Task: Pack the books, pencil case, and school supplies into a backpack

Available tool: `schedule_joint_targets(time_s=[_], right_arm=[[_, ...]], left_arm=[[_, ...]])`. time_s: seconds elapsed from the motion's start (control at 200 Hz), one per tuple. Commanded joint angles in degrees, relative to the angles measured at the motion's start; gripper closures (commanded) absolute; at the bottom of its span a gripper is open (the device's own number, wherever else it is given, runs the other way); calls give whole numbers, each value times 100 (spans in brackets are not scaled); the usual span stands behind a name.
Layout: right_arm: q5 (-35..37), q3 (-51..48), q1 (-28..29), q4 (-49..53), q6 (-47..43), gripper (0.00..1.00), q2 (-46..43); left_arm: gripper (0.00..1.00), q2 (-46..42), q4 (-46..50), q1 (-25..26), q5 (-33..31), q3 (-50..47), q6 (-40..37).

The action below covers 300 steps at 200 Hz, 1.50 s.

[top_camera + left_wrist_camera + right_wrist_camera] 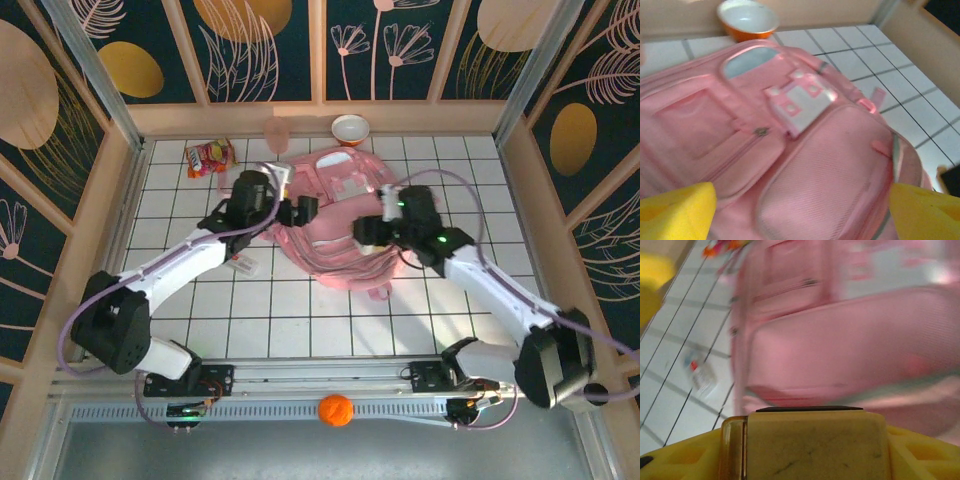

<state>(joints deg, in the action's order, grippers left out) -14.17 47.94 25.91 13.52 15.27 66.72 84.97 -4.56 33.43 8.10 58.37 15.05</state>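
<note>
Item one: backpack (790, 165), pink, soft, lying on the white-tiled table (880, 60). On it I count a zipped front pocket (715, 130), a mesh-textured pocket (825, 185) and a white-and-pink patch (800, 102). Item two: bowl (747, 17), orange outside, white inside, just beyond the backpack by the beige wall. Item three: my left fingers (675, 212), yellow, spread wide at both lower corners, above the backpack.
</note>
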Motion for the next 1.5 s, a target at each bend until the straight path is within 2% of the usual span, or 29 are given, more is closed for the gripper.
schedule_joint_targets(time_s=[0.0,0.15,0.345,0.621,0.671,0.751,0.791,0.796,0.801,0.881,0.936,1.081,1.241,1.496], right_arm=[[-54,-284,-745,244,982,62,-546],[136,-603,-1646,730,1022,62,-947],[-365,-1174,-2684,544,1083,62,-1112],[-686,-1383,-2832,263,1158,62,-1101],[-745,-1381,-2825,235,1163,62,-1100],[-838,-1398,-2819,202,1176,62,-1121],[-856,-1389,-2798,207,1180,62,-1135],[-857,-1386,-2796,205,1180,62,-1135],[-858,-1385,-2794,204,1180,62,-1139],[-851,-1358,-2740,231,1198,62,-1174],[-865,-1349,-2711,225,1247,62,-1179],[-952,-1297,-2502,96,1514,62,-1152],[-916,-1237,-1759,-522,2094,62,-957],[-634,-1178,-742,-2098,3436,62,201]], left_arm=[[13,342,-74,571,-245,420,-1421],[13,839,-159,1278,-133,644,-2684],[11,1686,102,1636,-312,895,-3641],[7,2356,-554,1755,-1822,1093,-3702],[12,2392,-667,1755,-1959,1089,-3686],[29,2388,-733,1747,-1892,1048,-3667],[43,2292,-771,1750,-1746,984,-3620],[48,2276,-771,1752,-1726,975,-3613],[48,2260,-798,1753,-1707,961,-3605],[85,1923,-992,1755,-1583,769,-3448],[100,1670,-1104,1752,-1614,665,-3363],[100,995,-1036,1745,-1489,667,-3233],[100,564,-1048,1677,-1391,791,-2801],[100,437,-1228,1592,-1051,921,-2143]])
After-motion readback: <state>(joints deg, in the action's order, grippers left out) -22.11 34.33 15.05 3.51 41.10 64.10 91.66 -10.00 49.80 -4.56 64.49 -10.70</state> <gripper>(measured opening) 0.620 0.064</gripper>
